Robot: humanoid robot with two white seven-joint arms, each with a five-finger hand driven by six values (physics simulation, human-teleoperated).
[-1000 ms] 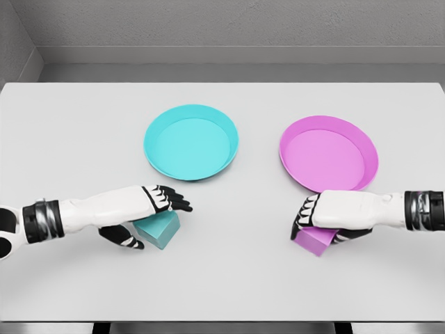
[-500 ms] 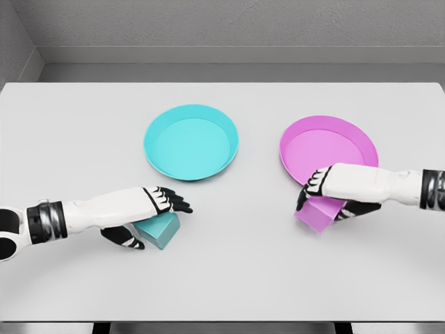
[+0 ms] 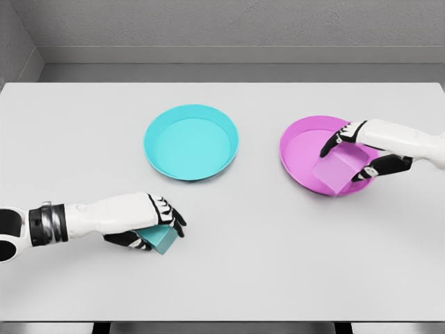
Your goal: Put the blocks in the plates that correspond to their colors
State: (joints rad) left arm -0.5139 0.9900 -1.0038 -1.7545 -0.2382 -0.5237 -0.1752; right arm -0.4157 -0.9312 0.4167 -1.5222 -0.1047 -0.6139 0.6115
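A cyan plate (image 3: 191, 142) lies at centre left of the white table and a pink plate (image 3: 306, 149) at centre right. My right hand (image 3: 351, 154) is shut on the pink block (image 3: 334, 172) and holds it over the pink plate's near right part. Down at the lower left, my left hand (image 3: 158, 228) is curled over the cyan block (image 3: 161, 239), which rests on the table with only its near corner showing under the fingers.
The table's near edge (image 3: 222, 321) runs along the bottom of the view. A grey wall (image 3: 222, 28) stands behind the far edge.
My right hand lifted the pink block off the table and carried it up and right over the pink plate. My left hand's fingers closed down over the cyan block.
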